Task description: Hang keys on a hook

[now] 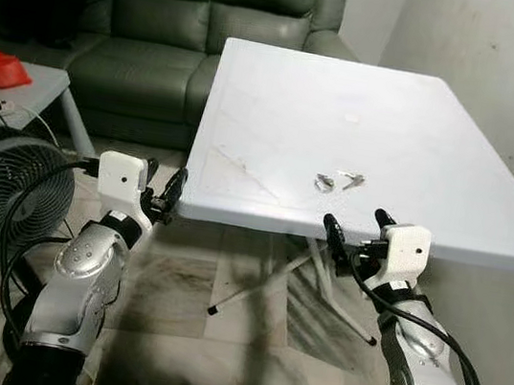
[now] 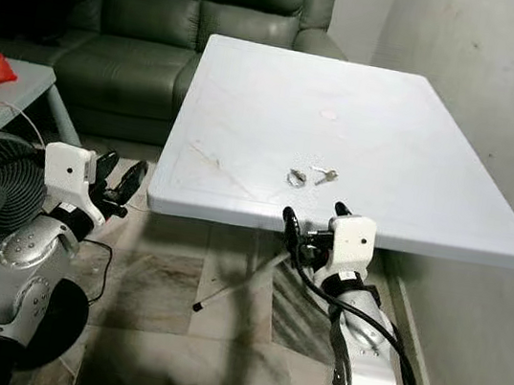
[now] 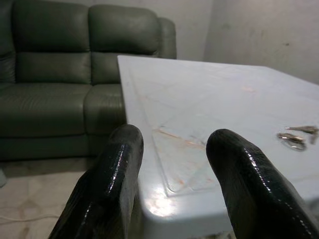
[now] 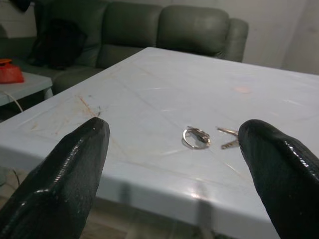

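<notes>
A small bunch of keys on a ring (image 1: 333, 180) lies on the white table (image 1: 278, 118), close to its near edge; the keys (image 4: 207, 136) also show in the right wrist view. My right gripper (image 1: 358, 228) is open, held just in front of the table's near edge, a little above and short of the keys. My left gripper (image 1: 163, 186) is open at the table's near left corner, with nothing between its fingers (image 3: 117, 169). The keys (image 3: 296, 137) lie off to its right.
A dark green sofa (image 1: 165, 33) stands behind the table. A floor fan (image 1: 0, 198) sits at the left beside a grey side table (image 1: 36, 87) with a red object (image 1: 0, 69). A wall (image 1: 505, 84) runs along the right. Folding table legs (image 1: 267, 286) cross underneath.
</notes>
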### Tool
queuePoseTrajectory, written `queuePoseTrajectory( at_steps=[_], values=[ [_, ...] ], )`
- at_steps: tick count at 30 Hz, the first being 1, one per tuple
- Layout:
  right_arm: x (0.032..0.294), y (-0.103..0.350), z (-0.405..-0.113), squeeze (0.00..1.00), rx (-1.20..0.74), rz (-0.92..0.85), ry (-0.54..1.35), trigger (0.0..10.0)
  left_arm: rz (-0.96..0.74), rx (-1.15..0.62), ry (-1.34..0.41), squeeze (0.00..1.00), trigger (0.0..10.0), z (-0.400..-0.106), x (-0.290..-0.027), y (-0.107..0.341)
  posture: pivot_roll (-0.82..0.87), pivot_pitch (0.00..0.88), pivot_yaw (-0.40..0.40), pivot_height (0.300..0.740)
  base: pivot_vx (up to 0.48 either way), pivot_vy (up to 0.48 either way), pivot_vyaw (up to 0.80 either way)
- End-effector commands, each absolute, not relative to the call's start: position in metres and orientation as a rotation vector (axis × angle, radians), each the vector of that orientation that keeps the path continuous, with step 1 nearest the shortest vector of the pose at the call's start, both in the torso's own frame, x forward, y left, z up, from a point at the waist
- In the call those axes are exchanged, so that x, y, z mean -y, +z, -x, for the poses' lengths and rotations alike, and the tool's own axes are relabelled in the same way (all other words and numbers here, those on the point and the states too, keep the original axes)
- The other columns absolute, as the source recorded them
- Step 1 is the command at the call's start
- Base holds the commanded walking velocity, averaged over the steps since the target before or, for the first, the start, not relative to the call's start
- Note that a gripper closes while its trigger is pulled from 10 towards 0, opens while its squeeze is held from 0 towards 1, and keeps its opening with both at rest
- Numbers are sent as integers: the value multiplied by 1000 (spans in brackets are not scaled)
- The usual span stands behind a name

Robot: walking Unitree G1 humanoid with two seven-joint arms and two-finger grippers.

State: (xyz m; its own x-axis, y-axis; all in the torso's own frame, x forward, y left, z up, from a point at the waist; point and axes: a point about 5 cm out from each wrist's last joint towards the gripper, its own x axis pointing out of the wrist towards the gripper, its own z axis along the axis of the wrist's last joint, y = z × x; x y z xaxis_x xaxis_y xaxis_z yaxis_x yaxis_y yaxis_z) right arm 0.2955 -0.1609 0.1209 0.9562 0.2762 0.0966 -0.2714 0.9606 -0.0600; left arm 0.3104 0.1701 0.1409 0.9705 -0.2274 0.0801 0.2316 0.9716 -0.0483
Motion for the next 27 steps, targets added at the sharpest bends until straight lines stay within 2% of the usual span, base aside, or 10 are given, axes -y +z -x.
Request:
queuePoseTrajectory(
  at_steps=[1, 15, 27],
  values=[
    [161, 126, -295, 0, 119, 54, 285, 10000, 52, 79, -249, 0, 10000, -311, -168, 144, -62, 0, -17, 740, 416, 0, 0],
    [161, 126, -296, 0, 118, 59, 294, 10000, 48, 81, -253, 0, 10000, -312, -167, 144, -62, 0, -19, 740, 405, 0, 0],
    [161, 126, -296, 0, 115, 77, 312, 10000, 18, 104, -244, 0, 10000, -311, -163, 144, -62, 0, -30, 740, 0, 0, 0]
  ],
)
